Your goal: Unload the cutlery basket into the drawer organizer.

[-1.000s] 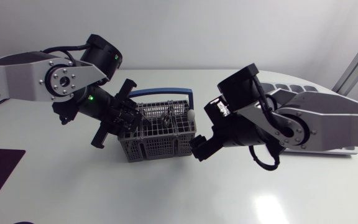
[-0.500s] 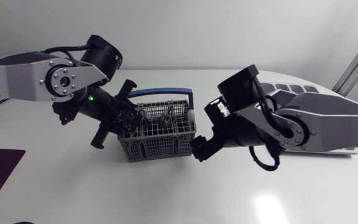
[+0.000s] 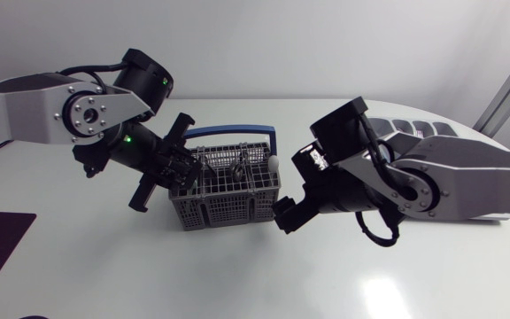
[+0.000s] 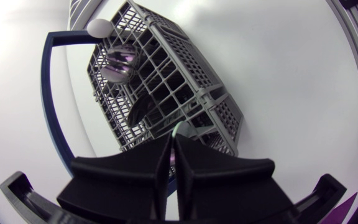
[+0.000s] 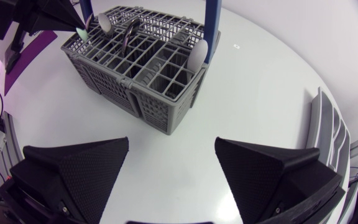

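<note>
Left end effector (image 3: 177, 168) was the one doing the work. It sat right over the left end of the cutlery basket (image 3: 228, 202), fingers pinched almost flat together on what looked like a thin pale green handle (image 4: 179, 129) poking up out of a corner compartment. From the right arm's camera you could just catch that green tip (image 5: 79, 31) under the black wedge.

The rest of the cutlery was all in the basket, standing more or less upright – a white spoon (image 5: 197, 53) by the blue carry handle (image 5: 211, 28) and a couple of shiny metal ones (image 5: 129, 32) nearer the middle.

The right end effector (image 3: 286, 213) hung low, just beside the basket's right wall, spread wide and holding nothing.

The catch, I'd say: the green piece stood on end, so it had to come straight up along its length to clear the grid. And the drawer organizer (image 3: 405, 126) lay on the worktop well over on the right, behind the right arm – the far side from the arm gripping.
</note>
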Available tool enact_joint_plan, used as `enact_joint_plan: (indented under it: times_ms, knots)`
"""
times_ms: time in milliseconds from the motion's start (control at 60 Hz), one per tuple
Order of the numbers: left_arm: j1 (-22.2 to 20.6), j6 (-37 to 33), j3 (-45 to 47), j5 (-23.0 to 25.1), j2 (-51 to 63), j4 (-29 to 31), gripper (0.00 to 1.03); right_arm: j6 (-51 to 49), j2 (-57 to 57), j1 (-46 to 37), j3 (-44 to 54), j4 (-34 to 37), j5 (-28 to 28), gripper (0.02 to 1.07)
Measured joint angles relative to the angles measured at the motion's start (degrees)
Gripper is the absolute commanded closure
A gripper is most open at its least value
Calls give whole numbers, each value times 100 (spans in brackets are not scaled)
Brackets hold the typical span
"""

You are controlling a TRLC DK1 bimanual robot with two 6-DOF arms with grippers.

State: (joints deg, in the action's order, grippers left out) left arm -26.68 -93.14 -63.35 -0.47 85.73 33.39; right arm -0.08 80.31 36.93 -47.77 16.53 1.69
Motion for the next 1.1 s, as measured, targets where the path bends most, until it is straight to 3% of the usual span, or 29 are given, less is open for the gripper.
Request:
enact_joint_plan:
  times_ms: [1100]
  knots:
    - [-2,363,-201,162,-828,234,99,2,-354,9,175,7,0,7]
